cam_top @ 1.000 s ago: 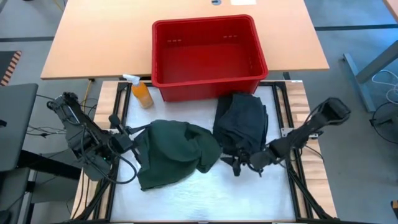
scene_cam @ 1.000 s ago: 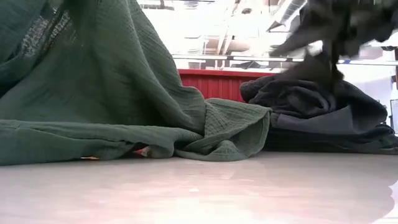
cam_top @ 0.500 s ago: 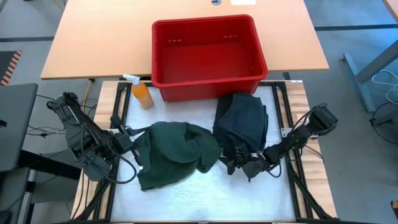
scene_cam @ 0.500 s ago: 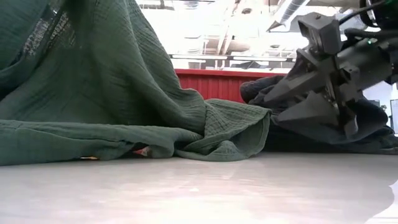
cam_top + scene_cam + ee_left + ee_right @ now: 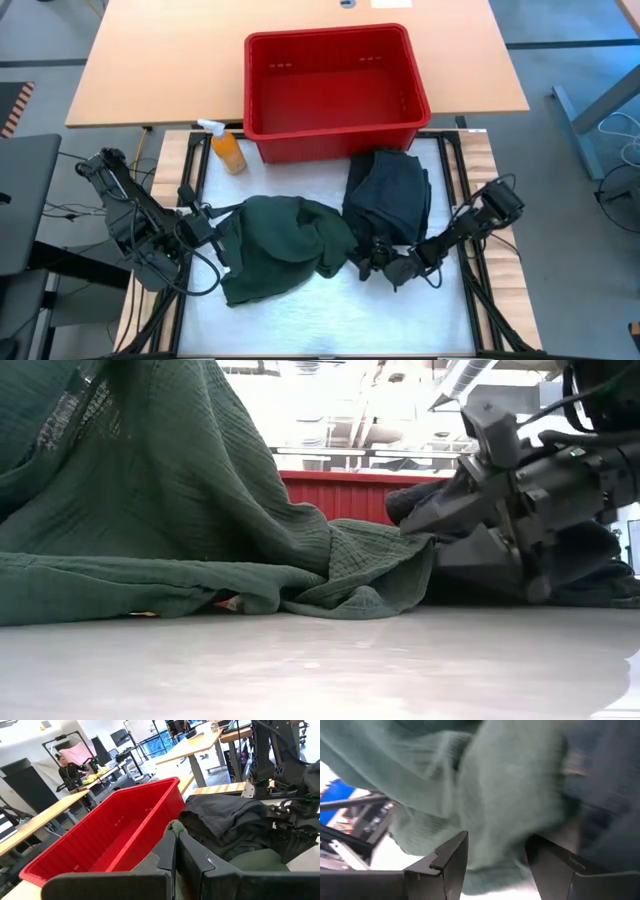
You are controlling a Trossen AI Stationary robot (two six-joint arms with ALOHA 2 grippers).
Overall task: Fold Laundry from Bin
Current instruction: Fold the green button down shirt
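The bin [image 5: 335, 85] stands at the back of the bench [image 5: 330, 310]. Two garments [image 5: 285, 245] lie side by side before it. The spray bottle [image 5: 227, 147] stands left of the bin.

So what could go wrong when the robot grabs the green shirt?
The right gripper, jaws open, sits where the green garment meets the black garment. It might pinch both together and drag the folded black one out of shape. The left gripper is shut on the green garment's other side, so pulling apart too hard could yank the cloth free or bunch it.
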